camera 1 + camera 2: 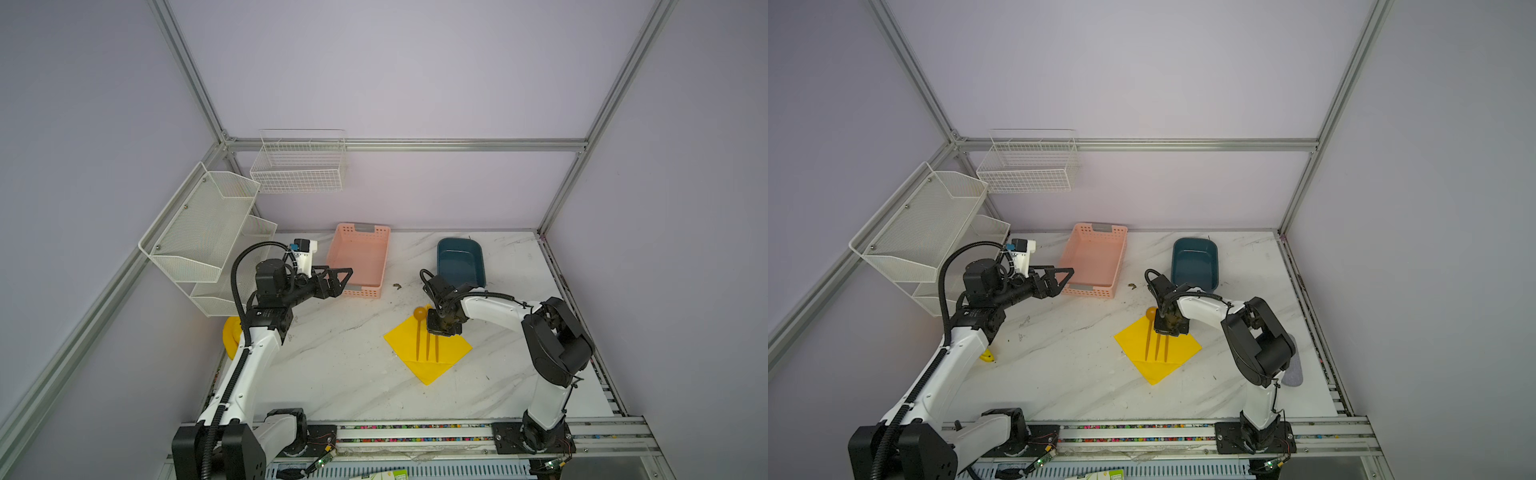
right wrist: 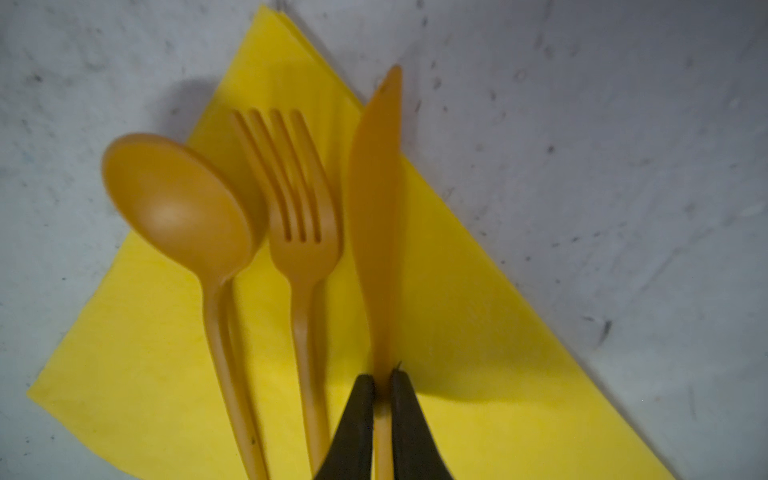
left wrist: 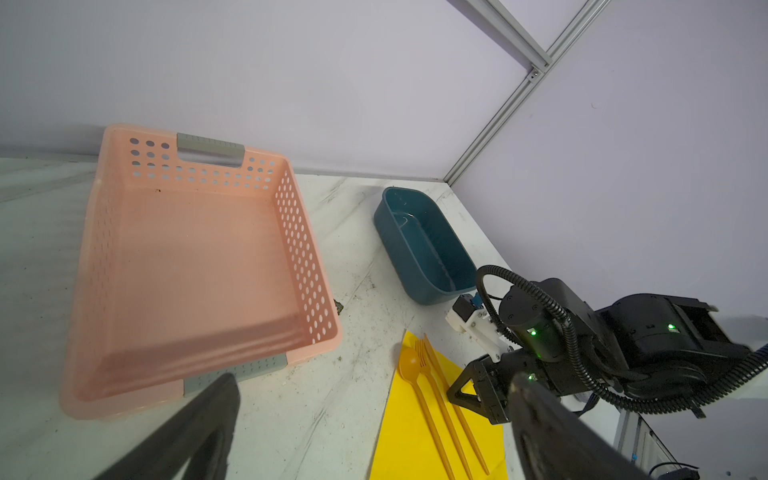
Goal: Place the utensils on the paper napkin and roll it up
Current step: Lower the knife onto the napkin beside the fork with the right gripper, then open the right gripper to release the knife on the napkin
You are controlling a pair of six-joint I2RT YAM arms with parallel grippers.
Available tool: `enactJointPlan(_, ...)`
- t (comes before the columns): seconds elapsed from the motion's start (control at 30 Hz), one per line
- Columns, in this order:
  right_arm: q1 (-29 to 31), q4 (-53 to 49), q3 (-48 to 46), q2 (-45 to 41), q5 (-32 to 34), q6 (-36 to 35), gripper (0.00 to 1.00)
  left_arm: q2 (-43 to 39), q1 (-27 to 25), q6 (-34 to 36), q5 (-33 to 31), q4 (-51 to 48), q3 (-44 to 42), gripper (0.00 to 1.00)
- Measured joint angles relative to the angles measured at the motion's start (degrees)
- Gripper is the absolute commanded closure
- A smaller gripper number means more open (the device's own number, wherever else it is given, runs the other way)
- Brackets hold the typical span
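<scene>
Looks like a robot lab test cell: bare lilac panels (image 1: 415, 62) in an aluminium frame (image 1: 407, 144), arms (image 1: 249, 365) bolted to a rail (image 1: 415, 432) along a marble-look table (image 1: 332, 374).

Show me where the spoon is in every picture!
Top view: spoon mid-table, leftmost of three pieces.
Top view: spoon in the same place.
Left wrist: spoon on the side nearest the pink basket.
Right wrist: spoon close up, beside the fork.
Shared landmark: yellow paper napkin underneath.

The marble table (image 1: 332, 365) carries a pink basket (image 1: 357, 262), a blue tub (image 1: 459, 262), bananas (image 1: 230, 336) and the yellow paper napkin (image 1: 453, 347).
</scene>
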Motion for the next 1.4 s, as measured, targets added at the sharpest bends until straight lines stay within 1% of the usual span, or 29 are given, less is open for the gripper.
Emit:
enactJointPlan(0.47, 0.0, 0.5, 0.0, -0.1, 0.0, 1.0, 0.86, 0.0, 0.0, 0.0, 0.0, 0.0, 0.0, 0.00)
enactJointPlan(0.9, 0.0, 0.3, 0.0, -0.1, 0.8, 1.5, 0.75, 0.0, 0.0, 0.0, 0.0, -0.5, 0.0, 0.00)
enactJointPlan(1.07, 0.0, -0.5, 0.6, -0.9, 1.6, 1.5, 0.74, 0.0, 0.0, 0.0, 0.0, -0.9, 0.0, 0.00)
enactJointPlan(1.27, 0.0, -1.5, 1.6, -3.9, 2.7, 1.7, 0.74, 0.0, 0.0, 0.0, -0.2, -1.2, 0.0, 0.00)
enactJointPlan(1.4, 0.1, -1.5, 2.1, -4.5, 3.3, 1.6, 0.66, 0.0, 0.0, 0.0, -0.2, -1.2, 0.0, 0.00)
